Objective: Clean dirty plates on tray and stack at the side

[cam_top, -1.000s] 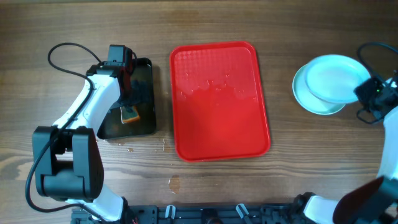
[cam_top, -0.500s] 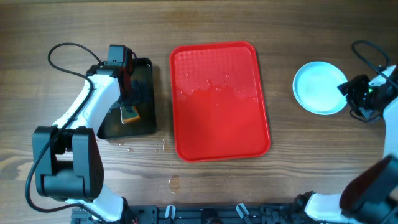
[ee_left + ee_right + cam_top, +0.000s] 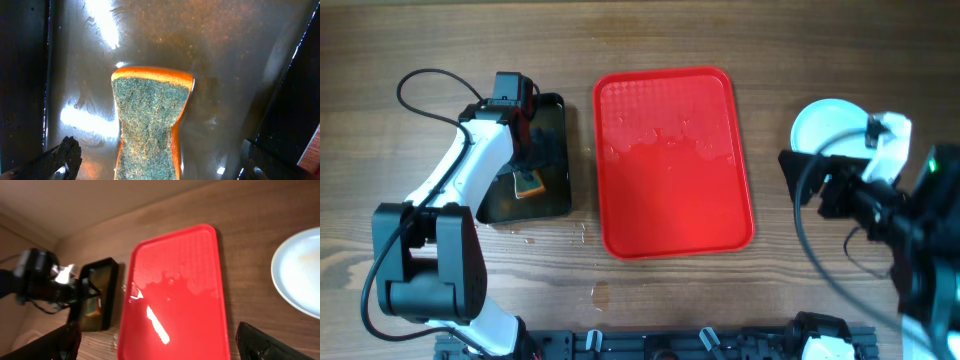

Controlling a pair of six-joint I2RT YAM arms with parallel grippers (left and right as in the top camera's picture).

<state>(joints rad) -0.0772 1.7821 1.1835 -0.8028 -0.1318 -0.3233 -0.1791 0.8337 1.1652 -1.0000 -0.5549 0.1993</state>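
The red tray (image 3: 675,160) lies mid-table with nothing on it but water drops near its far half; the right wrist view shows it too, tray (image 3: 175,295). To its right on the bare wood sits a round pale-blue plate (image 3: 820,125), partly covered by my right arm; its edge shows as plate (image 3: 300,275). Whether other plates lie under it I cannot tell. My right gripper (image 3: 157,340) hangs open and empty, high between tray and plate. My left gripper (image 3: 157,160) is open, straddling the sponge (image 3: 150,115) without touching it.
A black tray (image 3: 560,100) of water stands left of the red tray, with the orange-and-green sponge (image 3: 528,182) lying in it. Water drops spot the wood (image 3: 585,235) between the two trays. The left arm's cable (image 3: 420,80) loops at the far left.
My right gripper opened and let a plate down onto the one at the right. That arm then rose and swung left toward the red tray. The left arm stayed still.
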